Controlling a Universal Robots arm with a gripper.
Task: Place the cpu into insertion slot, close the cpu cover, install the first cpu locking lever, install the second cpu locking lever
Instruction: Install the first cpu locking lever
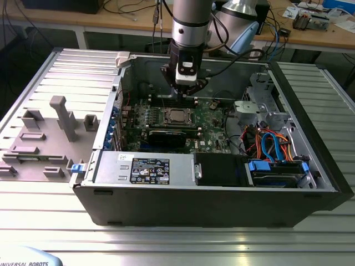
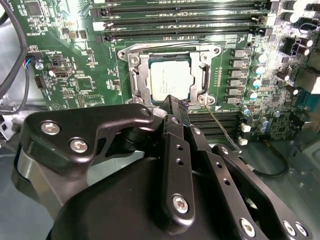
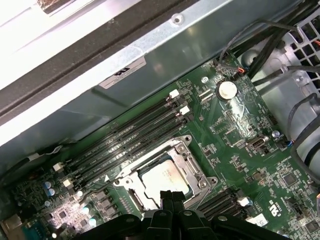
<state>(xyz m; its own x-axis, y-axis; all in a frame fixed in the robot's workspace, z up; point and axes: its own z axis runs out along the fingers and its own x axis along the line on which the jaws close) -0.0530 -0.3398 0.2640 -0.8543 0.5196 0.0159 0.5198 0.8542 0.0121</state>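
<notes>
The tool [image 2: 176, 104], tips pressed together and empty, hangs at the edge of the shut cpu cover [image 2: 141, 80], cpu [image 2: 170, 80] in its window (a thin locking lever [image 2: 222, 125] slants off just beside).

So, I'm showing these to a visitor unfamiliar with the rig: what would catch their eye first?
The gripper, hanging inside the open computer case in the exterior view. Just beyond its tip in both wrist views, the silver cpu sits in the insertion slot on the green circuit board.
</notes>
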